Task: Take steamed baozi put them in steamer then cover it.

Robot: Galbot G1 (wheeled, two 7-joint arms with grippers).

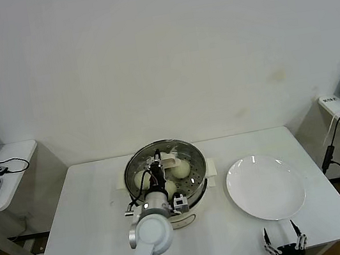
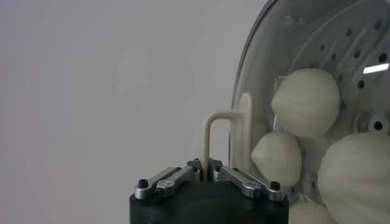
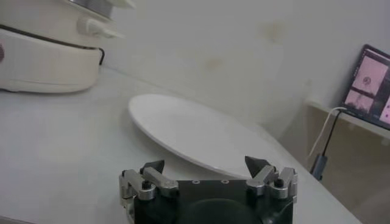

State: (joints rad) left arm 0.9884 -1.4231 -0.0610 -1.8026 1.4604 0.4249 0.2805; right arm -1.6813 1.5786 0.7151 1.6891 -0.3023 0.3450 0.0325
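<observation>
Four steamed baozi (image 2: 306, 102) sit inside the steamer (image 1: 191, 161) on its perforated tray, seen through the clear glass of the cover (image 2: 286, 36), which lies over the pot at the middle of the white table (image 1: 94, 223). My left gripper (image 1: 157, 166) is above the pot, its fingers clamped together on the cover's cream-white bar handle (image 2: 226, 137); in the left wrist view the handle's long axis runs straight away from my palm, and in the head view the bar lies across the centre of the lid. The buns in that wrist view show their tapered ends pointing toward the handle. The flat white plate (image 1: 265, 187) lies just beside the steamer on my right. My right gripper (image 1: 282, 238) waits at the near table edge below the plate, its fingers spread apart and holding nothing
</observation>
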